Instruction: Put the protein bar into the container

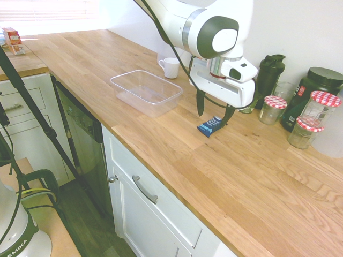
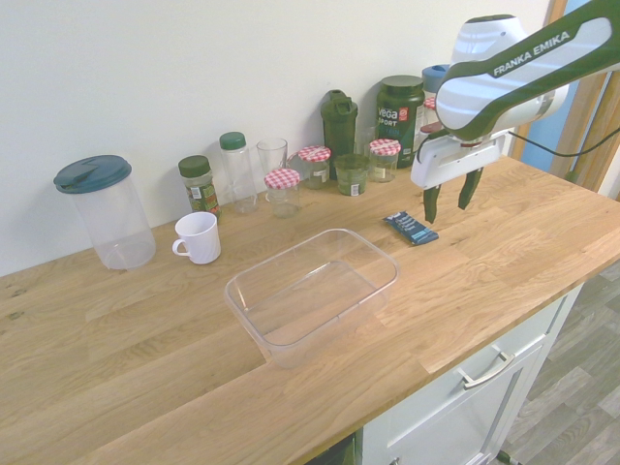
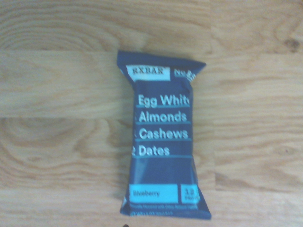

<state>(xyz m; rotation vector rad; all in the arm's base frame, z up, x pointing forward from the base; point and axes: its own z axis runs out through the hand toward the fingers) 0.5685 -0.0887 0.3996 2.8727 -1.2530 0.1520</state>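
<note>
The gripper (image 1: 214, 111) hangs above the wooden counter (image 1: 257, 176), pointing straight down with its two dark fingers (image 2: 431, 202) spread wide and nothing between them. It grips nothing and touches nothing.

Directly beneath it lies the protein bar (image 1: 210, 126), flat on the counter, label side up. In the wrist view the bar (image 3: 163, 137) fills the middle of the frame, its printed lines of ingredients readable and the brand name at one short end, the flavour strip at the other. In the second exterior view the bar (image 2: 411, 229) lies with its long axis running diagonally, one short end toward the jars at the wall, the other toward the counter's front edge.

The container (image 2: 312, 291) stands near the bar, well apart from it, open and holding nothing, between the bar and a white mug (image 2: 199, 237). Behind the bar, along the wall, stand glass jars with red-checked lids (image 2: 314, 154), a dark shaker bottle (image 2: 339, 121) and a dark tub (image 2: 400, 111). Farther along the wall is a tall clear jug with a dark lid (image 2: 104, 208).
</note>
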